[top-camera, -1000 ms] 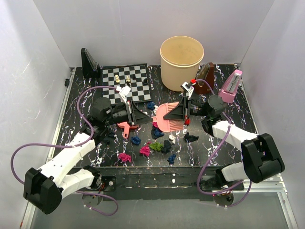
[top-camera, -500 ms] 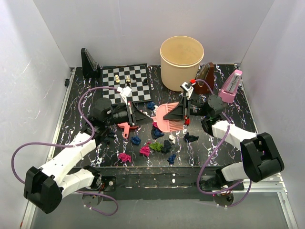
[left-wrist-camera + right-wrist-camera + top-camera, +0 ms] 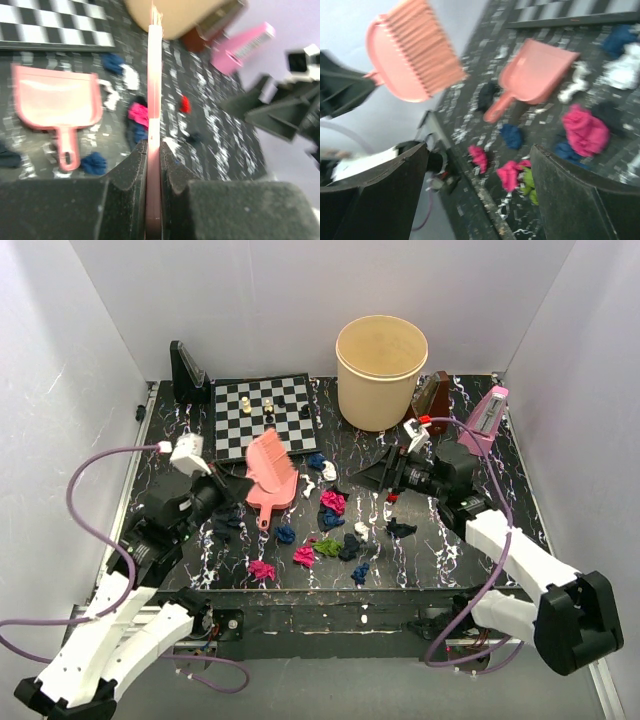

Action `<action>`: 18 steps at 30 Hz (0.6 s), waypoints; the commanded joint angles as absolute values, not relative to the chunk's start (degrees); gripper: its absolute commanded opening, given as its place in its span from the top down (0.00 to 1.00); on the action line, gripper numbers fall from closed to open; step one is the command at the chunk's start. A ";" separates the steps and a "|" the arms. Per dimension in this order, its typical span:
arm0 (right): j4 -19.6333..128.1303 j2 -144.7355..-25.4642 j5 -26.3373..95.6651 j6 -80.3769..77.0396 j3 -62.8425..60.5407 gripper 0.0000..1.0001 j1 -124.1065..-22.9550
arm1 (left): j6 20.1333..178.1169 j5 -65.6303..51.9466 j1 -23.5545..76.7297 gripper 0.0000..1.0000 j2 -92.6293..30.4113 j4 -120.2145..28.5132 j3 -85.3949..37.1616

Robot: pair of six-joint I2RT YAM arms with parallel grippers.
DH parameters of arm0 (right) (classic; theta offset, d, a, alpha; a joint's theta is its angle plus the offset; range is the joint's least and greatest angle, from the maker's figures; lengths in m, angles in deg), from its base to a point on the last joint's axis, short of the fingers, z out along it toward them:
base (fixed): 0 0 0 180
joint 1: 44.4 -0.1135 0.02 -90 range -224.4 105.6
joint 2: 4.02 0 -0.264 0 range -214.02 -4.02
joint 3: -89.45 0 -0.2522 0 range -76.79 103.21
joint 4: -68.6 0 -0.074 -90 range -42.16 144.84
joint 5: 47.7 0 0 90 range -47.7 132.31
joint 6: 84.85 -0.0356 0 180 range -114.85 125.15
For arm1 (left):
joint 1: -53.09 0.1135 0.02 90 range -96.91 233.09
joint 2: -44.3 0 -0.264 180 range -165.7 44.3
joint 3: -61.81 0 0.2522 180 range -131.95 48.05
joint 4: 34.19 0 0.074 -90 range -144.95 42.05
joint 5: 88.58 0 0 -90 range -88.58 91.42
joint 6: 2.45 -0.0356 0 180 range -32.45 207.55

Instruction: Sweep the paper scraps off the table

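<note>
Shows the marbled tabletop (image 3: 400, 565) carrying a pink dustpan (image 3: 55, 102), flat near the chessboard (image 3: 235, 435), probably parked to receive sweepings. Grips a pink brush (image 3: 155, 75) edge-on in the clamped left claw (image 3: 154, 150), raised, likely readied for sweeping; presents the right claw (image 3: 479, 150) wide and empty, with paper scraps (image 3: 333, 502) strewn mid-tabletop between both.

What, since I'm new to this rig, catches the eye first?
The pink brush, held aloft and clamped in the left gripper, stands out first. Bright paper scraps litter the black marbled table beside a pink dustpan; the right gripper hangs open.
</note>
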State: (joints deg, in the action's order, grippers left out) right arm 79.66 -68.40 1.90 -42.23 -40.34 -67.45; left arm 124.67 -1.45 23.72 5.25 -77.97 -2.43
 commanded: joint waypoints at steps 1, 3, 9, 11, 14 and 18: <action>52.07 -65.54 33.46 -28.44 -34.26 0.09 -75.84 | 125.68 22.58 24.08 1.00 7.99 -89.96 -2.23; 47.05 -67.46 42.00 -27.29 -31.27 0.08 -82.60 | 127.08 25.75 24.08 1.00 9.14 -90.31 -0.38; 36.49 -77.22 64.15 -32.37 -19.68 0.05 -98.08 | 131.66 34.28 24.08 1.00 12.47 -91.28 2.78; 31.93 -81.26 72.49 -33.35 -13.53 0.05 -103.44 | 132.98 36.47 24.08 1.00 14.14 -90.58 4.27; 19.56 -90.74 83.85 -36.41 -1.33 0.05 -106.28 | 136.49 42.18 24.08 1.00 17.74 -90.76 7.70; 7.48 -101.73 86.35 -41.62 11.09 0.12 -106.19 | 139.49 44.04 24.08 1.00 22.23 -89.53 11.66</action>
